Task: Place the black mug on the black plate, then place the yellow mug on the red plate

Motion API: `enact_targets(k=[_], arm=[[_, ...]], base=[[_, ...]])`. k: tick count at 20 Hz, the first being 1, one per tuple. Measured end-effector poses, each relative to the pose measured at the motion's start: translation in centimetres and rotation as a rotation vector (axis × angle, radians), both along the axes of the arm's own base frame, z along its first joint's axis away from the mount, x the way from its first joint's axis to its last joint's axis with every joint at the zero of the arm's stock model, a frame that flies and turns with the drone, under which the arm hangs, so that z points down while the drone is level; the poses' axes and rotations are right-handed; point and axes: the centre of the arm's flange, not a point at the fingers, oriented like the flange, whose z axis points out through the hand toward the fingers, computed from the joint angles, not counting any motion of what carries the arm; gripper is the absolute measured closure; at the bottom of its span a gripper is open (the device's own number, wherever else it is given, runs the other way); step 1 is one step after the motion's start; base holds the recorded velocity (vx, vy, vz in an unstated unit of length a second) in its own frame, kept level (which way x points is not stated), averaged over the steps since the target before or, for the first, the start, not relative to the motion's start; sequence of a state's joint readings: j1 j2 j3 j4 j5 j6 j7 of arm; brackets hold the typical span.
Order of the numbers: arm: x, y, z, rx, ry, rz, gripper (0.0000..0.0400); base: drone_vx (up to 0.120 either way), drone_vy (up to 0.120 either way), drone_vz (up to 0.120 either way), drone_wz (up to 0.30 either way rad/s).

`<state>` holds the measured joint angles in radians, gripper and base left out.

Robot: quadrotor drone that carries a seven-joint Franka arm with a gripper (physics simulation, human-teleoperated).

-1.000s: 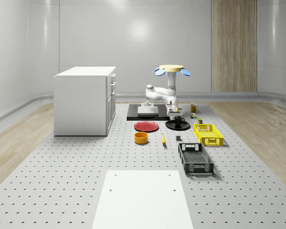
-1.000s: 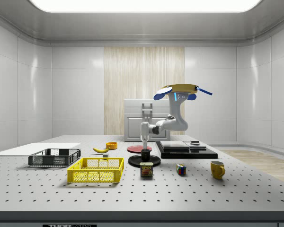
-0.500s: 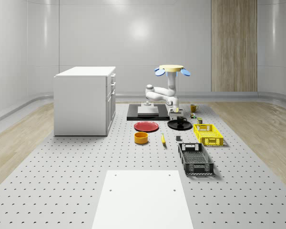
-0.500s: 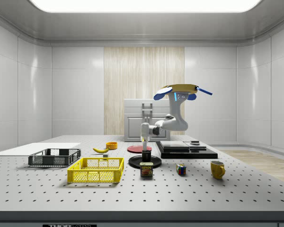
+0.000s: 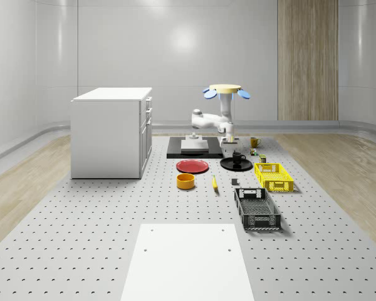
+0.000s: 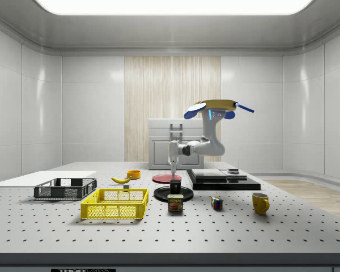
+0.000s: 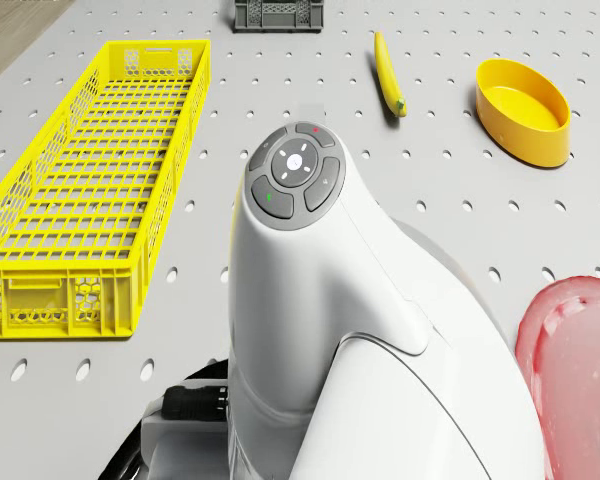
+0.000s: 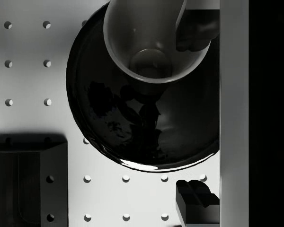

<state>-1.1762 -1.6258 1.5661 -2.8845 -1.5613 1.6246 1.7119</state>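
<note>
The black mug (image 6: 175, 186) stands on the black plate (image 6: 160, 195); the drone (image 6: 216, 106) hovers nearby, its tool (image 6: 173, 168) spread above the mug.

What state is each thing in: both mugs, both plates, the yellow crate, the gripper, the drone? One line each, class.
black mug: upright on the black plate, not gripped.
black plate: holds the black mug.
yellow mug: upright on the table, apart from the red plate.
red plate: bare.
yellow crate: empty.
gripper: open, above the black mug.
drone: hovering by the black slab.
</note>
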Motion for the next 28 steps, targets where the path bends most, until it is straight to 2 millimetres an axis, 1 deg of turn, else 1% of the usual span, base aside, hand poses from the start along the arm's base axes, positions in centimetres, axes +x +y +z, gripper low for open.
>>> enact_targets(k=[4, 10, 13, 17, 21, 25, 28], arm=[[0.0, 0.1, -0.9, 0.001, 0.0, -0.004, 0.0], [0.0, 0.1, -1.5, 0.002, -0.001, -0.007, 0.0], [0.0, 0.2, -1.6, 0.002, -0.001, -0.007, 0.0], [0.0, 0.2, -1.6, 0.002, -0.001, -0.007, 0.0], [0.0, 0.2, -1.6, 0.002, -0.001, -0.008, 0.0], [0.0, 0.2, -1.6, 0.002, -0.001, -0.008, 0.0], [0.0, 0.2, -1.6, 0.002, -0.001, -0.008, 0.0]], base=[[0.0, 0.0, 0.12, 0.0], [0.0, 0.0, 0.12, 0.0], [0.013, 0.0, 0.013, 0.0], [0.12, 0.0, 0.0, 0.0], [0.0, 0.0, 0.0, 0.0], [-0.1, 0.01, 0.0, 0.0], [-0.12, 0.12, 0.0, 0.0]])
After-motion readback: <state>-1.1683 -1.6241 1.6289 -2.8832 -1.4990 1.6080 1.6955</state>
